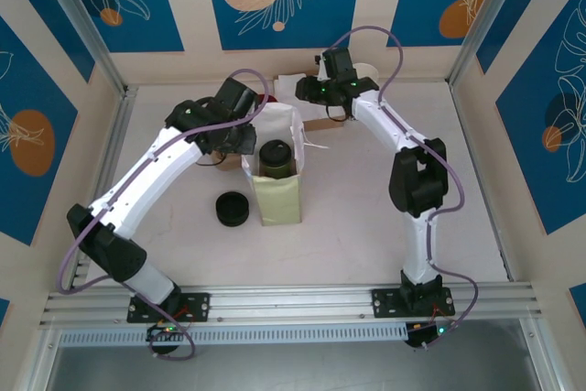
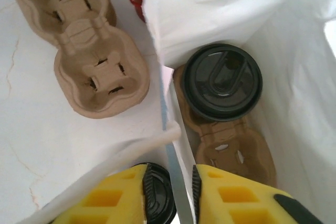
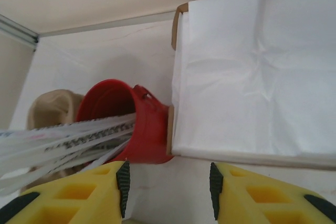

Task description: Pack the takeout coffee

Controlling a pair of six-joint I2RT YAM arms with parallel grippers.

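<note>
1. Coffee (image 2: 221, 81) stands lidded in a carrier (image 2: 236, 153) inside the white bag (image 2: 210, 9).
2. Left gripper (image 2: 181, 198) straddles the bag's near wall, jaws apart, the wall's edge in the gap.
3. A spare carrier (image 2: 84, 51) lies just outside that wall, with black lids (image 1: 233, 209) nearby.
4. Right gripper (image 3: 168, 182), jaws apart and empty, faces a red cup (image 3: 136, 124) beside stacked white paper (image 3: 252, 77).

Empty pulp cup carrier (image 2: 84, 51), red cup (image 3: 137, 124) holding white wrapped sticks (image 3: 63, 140), white napkin stack (image 3: 252, 72)

takeout coffee (image 2: 221, 82) | black lid on | upright | in carrier (image 2: 239, 156) slot inside white bag (image 2: 294, 66)
</note>
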